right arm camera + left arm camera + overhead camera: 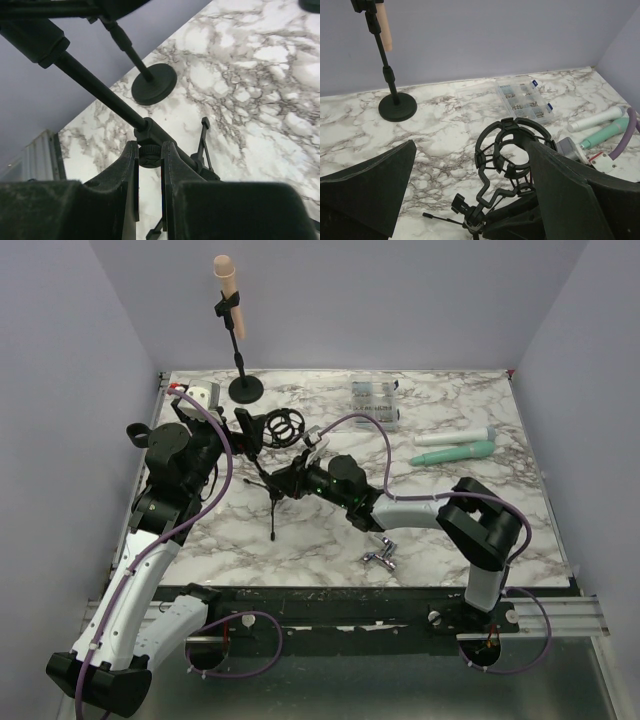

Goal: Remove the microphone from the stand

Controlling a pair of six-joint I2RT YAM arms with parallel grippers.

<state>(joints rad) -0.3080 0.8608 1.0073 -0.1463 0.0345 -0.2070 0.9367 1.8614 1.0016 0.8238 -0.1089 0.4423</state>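
Right gripper [150,156] pinching the tripod stand [100,92]; left gripper [470,150] spread wide.
My right fingers clamp the stand's stem at its joint. The shock mount [512,150] sits beyond my left fingers, closer to one of them. The beige microphone [227,278] is clipped on the round-based stand [246,388], well beyond my left fingers. The green microphone [455,453] and the white microphone [455,436] lie far to the side.

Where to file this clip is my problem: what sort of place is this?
Probably a robot lab test cell: a marble-pattern table boxed in by plain lilac walls, a left arm and right arm bolted at its near edge, and props like a microphone stand and parts box.
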